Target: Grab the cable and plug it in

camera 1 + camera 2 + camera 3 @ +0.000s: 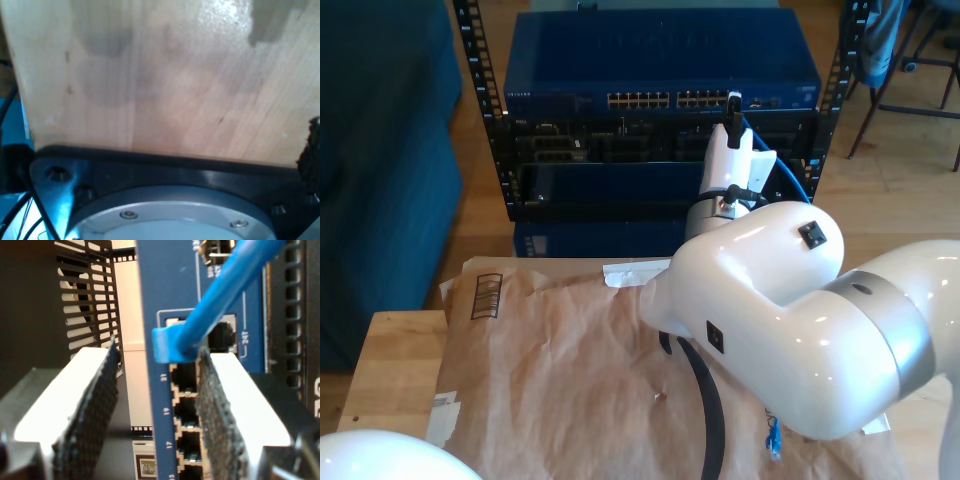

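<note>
**A:** Where's the cable (225, 290)?

**B:** Its blue plug end (167, 345) sits at a port on the blue switch (150, 290), far side of the scene in the rack (660, 150). In the exterior view its other end (773, 437) lies near you on the brown paper (550, 370), lower right.

**A:** How will it handle?

**B:** I'd judge light and floppy, the clear plug brittle. You should hold it by the boot, not the cord.

**A:** And the claws?

**B:** My second gripper (160, 415) is wide apart, pads astride the switch's port row, holding nothing. My first gripper you cannot judge; its camera faces a wooden board (160, 75).

**A:** Anything unclear?

**B:** Whether the plug is fully seated; the boot hides the latch.
</note>
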